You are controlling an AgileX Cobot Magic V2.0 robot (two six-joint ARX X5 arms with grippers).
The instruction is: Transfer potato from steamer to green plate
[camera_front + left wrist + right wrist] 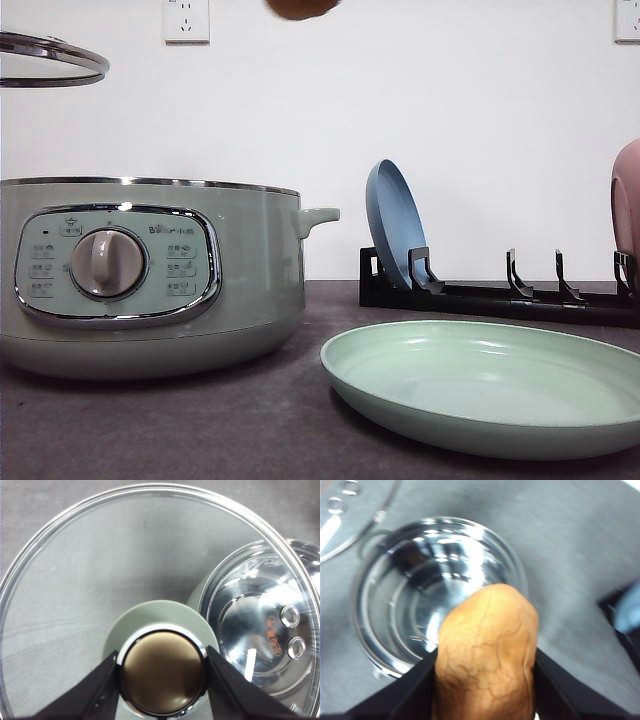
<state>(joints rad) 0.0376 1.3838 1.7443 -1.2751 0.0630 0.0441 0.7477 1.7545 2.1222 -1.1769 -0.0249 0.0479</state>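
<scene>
Mint-green plate [480, 385] lies at the tabletop's near right edge. Beside it sits the open steamer [150, 275]. High above, the right gripper [485, 680] clamps the potato [487, 650]; the left gripper [162, 675] clasps the lid knob [162, 672].

Steamer [150, 275] left, green plate [490, 385] right, potato [302, 8] overhead.

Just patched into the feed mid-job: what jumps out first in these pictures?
The lumpy orange-brown potato stands out, clamped in the right gripper high above the open pale sage-green steamer, poking into the front view's top edge. The left gripper holds the knobbed glass lid aloft at upper left. In front, right of the steamer, the wide pale mint-green plate lies empty.
</scene>
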